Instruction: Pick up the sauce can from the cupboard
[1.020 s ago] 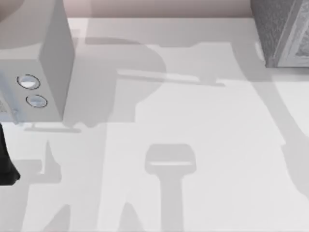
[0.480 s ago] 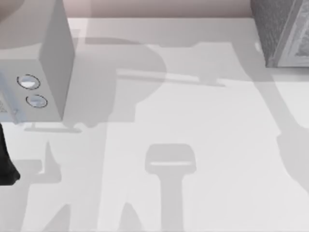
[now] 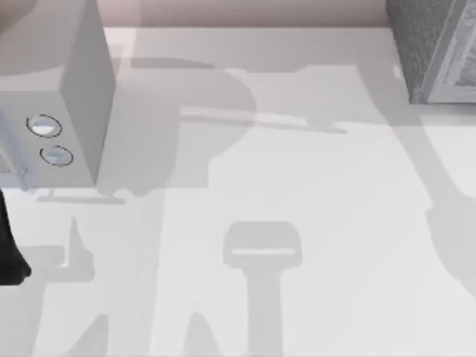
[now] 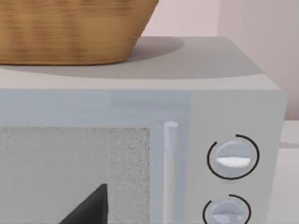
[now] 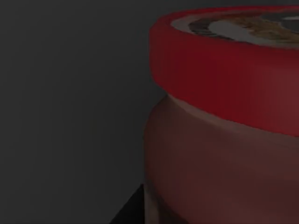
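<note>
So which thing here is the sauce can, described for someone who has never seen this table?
Start at the dark grey speckled cupboard at the table's far right corner in the top view. The right wrist view, dim, shows the sauce can up close against a dark background. It is a small cylinder with a bright red rim and darker red-brown body, unlike the pale microwave with two dials at the left.

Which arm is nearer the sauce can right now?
Right. Its wrist camera sits close up against the sauce can in dim surroundings. The left arm is at the table's left edge, its wrist camera facing the pale box with two dials, across from the cupboard.
</note>
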### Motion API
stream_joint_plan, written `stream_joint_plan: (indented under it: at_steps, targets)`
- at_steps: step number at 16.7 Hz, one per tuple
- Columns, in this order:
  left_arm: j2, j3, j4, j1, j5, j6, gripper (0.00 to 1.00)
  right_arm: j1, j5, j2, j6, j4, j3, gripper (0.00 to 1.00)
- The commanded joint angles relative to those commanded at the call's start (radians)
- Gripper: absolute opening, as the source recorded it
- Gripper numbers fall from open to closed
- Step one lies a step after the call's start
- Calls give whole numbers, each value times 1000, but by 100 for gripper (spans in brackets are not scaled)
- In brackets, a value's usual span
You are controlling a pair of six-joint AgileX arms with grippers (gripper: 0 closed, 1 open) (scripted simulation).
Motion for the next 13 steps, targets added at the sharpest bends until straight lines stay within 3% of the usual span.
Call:
stream_joint_plan:
  at_steps: [6, 13]
  targets:
    - [0, 0, 0, 0, 0, 0, 100, 0, 0, 0, 0, 0, 0, 2]
    - [0, 0, 0, 0, 0, 0, 100, 0, 0, 0, 0, 0, 0, 0]
